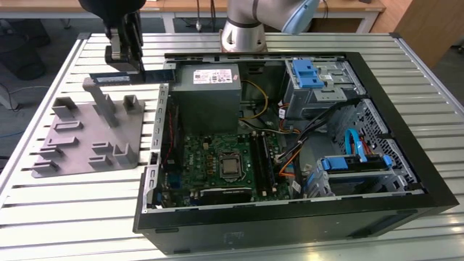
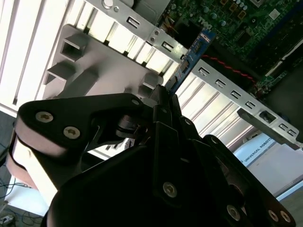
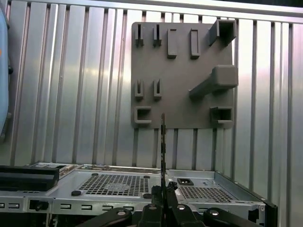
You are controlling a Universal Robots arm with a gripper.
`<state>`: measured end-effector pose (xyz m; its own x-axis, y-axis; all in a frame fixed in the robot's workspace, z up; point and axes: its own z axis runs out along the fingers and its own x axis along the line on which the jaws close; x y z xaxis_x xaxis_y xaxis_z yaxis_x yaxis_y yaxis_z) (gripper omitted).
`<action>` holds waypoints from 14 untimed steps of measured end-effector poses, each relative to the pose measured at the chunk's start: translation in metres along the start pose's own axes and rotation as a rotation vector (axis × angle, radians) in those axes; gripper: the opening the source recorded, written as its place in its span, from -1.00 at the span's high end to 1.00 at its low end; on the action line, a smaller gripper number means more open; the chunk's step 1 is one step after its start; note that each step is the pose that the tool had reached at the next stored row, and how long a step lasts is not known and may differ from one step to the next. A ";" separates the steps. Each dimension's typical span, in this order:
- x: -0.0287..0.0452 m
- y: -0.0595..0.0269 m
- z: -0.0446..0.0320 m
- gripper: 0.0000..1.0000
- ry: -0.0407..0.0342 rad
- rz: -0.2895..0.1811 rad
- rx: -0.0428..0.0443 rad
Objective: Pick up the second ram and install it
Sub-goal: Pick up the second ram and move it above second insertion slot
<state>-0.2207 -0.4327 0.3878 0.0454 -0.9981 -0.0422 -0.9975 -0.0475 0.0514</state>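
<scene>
**Dark-blue ram gripped above the table, between tray and case**

Black gripper (image 1: 124, 68) closed on the ram (image 1: 108, 79), its fingers pressed against the strip's two flat faces. The ram hangs level over the slatted table (image 1: 43, 217), its length running along the table edge where the arm base (image 1: 243, 32) stands. It sits towards the corner on the exterior view's left. One end is level with the top of the tallest post of the grey tray (image 1: 80, 147) (whether the two touch cannot be told). The other end points at the near wall of the open case (image 1: 290, 223). The tray lies flat by the table edge on the exterior view's left. The case fills the middle and the exterior view's right, lid off, with the green motherboard (image 1: 225, 157) exposed.

In the first wrist view the ram (image 3: 163, 137) appears edge-on as a thin dark line. It runs out from the gripper (image 3: 163, 191), across the case's perforated wall (image 3: 118, 184) and onto the edge of the tray (image 3: 180, 80).

In the second wrist view the ram (image 2: 193, 54) projects beyond the gripper (image 2: 166, 97). It crosses the case's slotted metal rail (image 2: 213, 78), with the tray (image 2: 94, 59) to one side and the motherboard (image 2: 236, 19) beyond.
</scene>
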 end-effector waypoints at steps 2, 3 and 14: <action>0.0002 -0.0046 -0.0003 0.73 0.0004 0.000 -0.0006; 0.0003 -0.0068 -0.0003 0.73 0.0006 0.000 -0.0007; 0.0013 -0.0289 -0.0015 0.73 0.0025 0.000 -0.0030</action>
<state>-0.1917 -0.4327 0.3878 0.0453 -0.9982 -0.0397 -0.9974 -0.0474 0.0544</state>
